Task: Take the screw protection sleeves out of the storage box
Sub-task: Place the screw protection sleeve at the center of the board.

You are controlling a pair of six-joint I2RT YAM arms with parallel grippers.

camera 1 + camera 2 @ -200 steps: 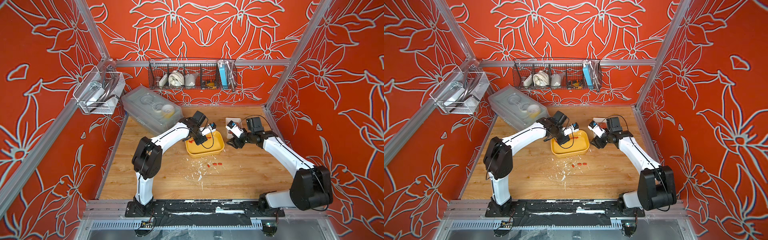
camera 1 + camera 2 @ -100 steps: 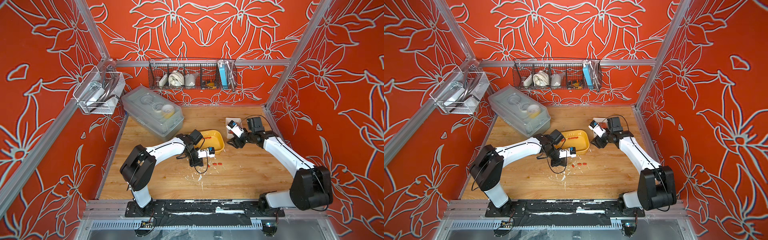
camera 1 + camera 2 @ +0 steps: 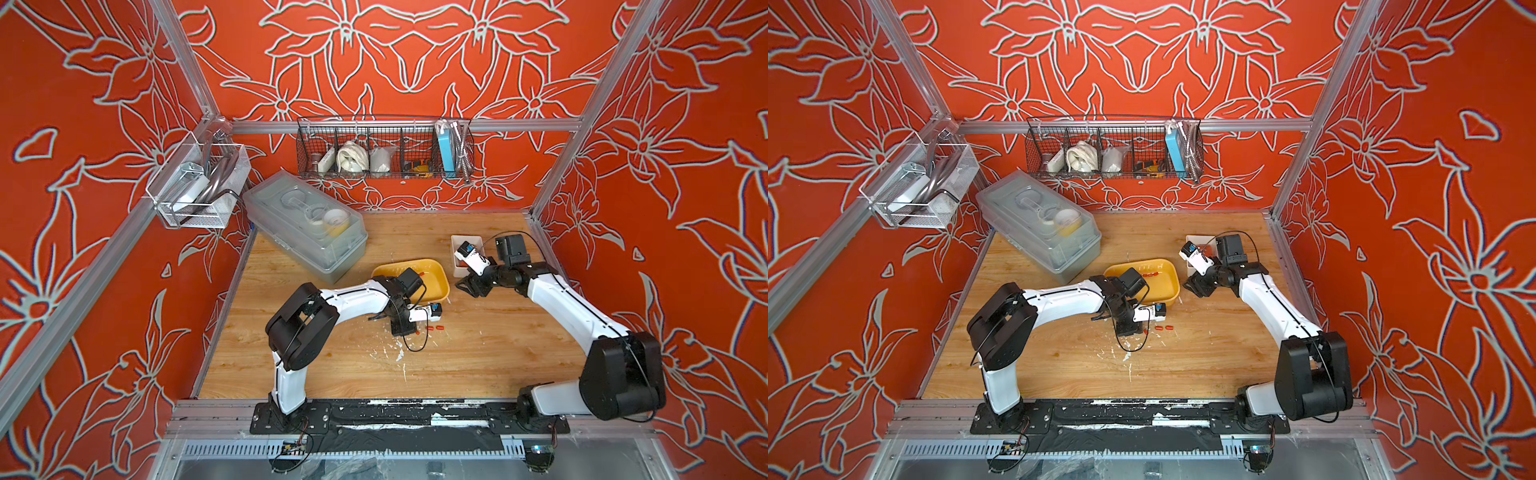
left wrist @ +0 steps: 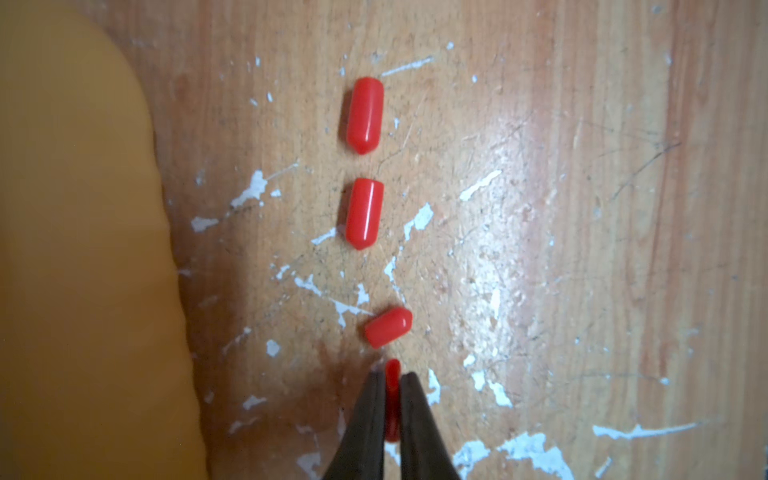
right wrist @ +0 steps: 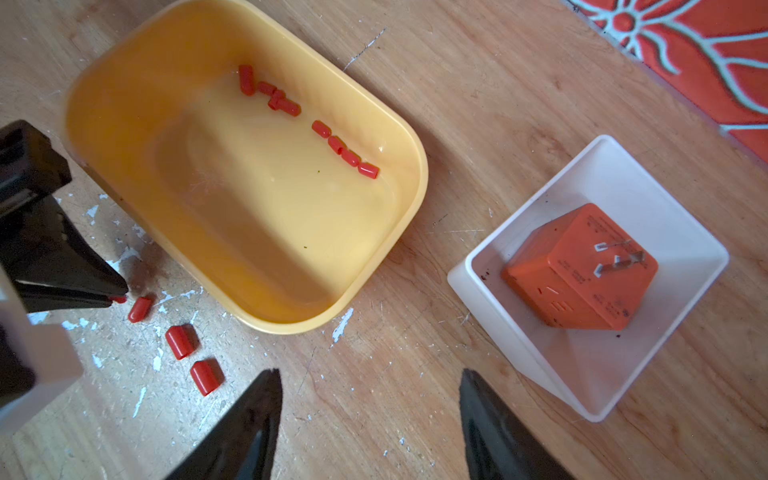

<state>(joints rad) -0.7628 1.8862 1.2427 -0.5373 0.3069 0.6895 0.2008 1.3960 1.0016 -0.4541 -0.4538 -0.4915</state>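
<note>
The yellow storage box [image 3: 444, 286] [image 5: 415, 183] sits mid-table with several red screw protection sleeves [image 5: 286, 106] along its far wall. Three more sleeves [image 4: 364, 212] [image 5: 180, 341] lie in a row on the wood just in front of the box. My left gripper [image 4: 392, 374] [image 5: 114, 297] is down at the table at the end of that row. Its fingers are shut on a fourth sleeve [image 4: 392, 399]. My right gripper [image 5: 370, 378] [image 3: 465, 286] hangs open and empty over bare wood to the right of the box.
A white square bin [image 5: 478, 266] holding an orange cube-shaped plug block [image 5: 582, 266] stands right of the box. A large clear lidded box [image 3: 305, 228] sits at the back left. A wire basket [image 3: 384, 149] hangs on the back wall. White paint flecks mark the wood.
My left arm swung from over the storage box down to the table in front of it, carrying a sleeve. The right arm has not moved.
</note>
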